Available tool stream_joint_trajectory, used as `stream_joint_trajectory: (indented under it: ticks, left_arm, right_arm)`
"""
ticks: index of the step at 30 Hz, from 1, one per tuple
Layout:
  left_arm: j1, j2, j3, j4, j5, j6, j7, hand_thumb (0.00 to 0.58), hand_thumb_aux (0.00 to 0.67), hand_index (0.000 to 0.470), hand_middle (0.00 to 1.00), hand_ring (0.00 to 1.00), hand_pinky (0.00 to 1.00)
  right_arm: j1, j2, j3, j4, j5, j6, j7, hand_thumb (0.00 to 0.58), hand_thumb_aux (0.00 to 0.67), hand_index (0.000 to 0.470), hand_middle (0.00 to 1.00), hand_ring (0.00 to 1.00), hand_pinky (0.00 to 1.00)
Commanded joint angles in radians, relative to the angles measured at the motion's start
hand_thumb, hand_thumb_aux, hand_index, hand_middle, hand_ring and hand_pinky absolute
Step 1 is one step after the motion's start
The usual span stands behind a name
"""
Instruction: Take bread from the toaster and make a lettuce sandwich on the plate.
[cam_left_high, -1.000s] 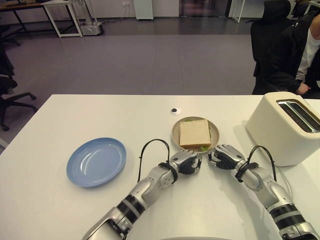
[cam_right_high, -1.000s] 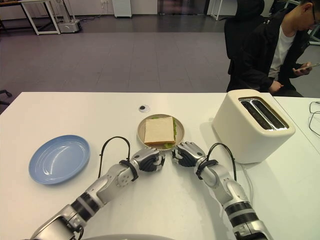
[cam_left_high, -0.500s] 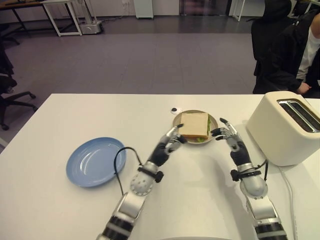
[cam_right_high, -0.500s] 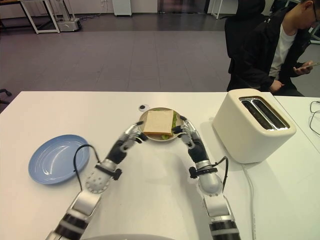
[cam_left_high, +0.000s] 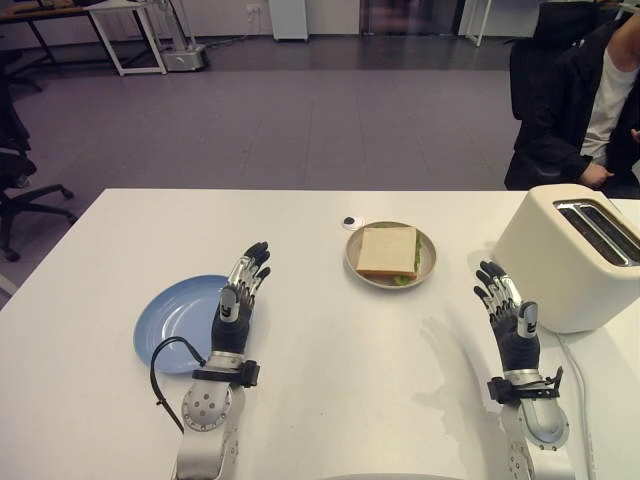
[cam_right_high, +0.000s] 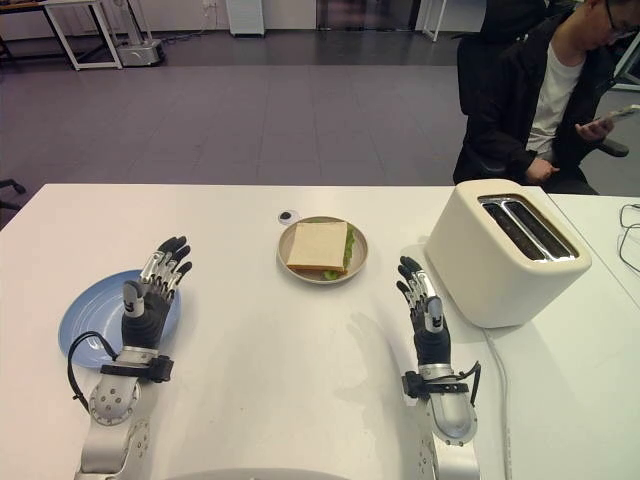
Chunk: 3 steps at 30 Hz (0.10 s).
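Having drawn back from the sandwich (cam_left_high: 388, 250), the left hand (cam_left_high: 238, 300) and right hand (cam_left_high: 508, 315) stand well apart, fingers spread wide, empty; the sandwich lies on the beige plate (cam_left_high: 428, 262) near the toaster (cam_left_high: 560, 260).

Grey floor (cam_left_high: 300, 110) behind; black office chair (cam_left_high: 12, 165) left.
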Motion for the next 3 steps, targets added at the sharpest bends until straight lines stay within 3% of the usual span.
stream_joint_trajectory:
  ticks: [1,3]
  left_arm:
    - [0.011,-0.011,-0.008,-0.019,0.001,0.029,-0.019,0.0,0.0,0.0,0.0,0.0,0.0]
    - [0.01,-0.021,-0.01,-0.018,-0.003,0.038,-0.022,0.0,0.0,0.0,0.0,0.0,0.0]
  right_arm:
    - [-0.011,-0.001,-0.017,-0.01,0.002,0.017,0.005,0.0,0.0,0.0,0.0,0.0,0.0]
    - [-0.017,-0.004,-0.02,-0.005,-0.003,0.017,0.008,0.0,0.0,0.0,0.0,0.0,0.0]
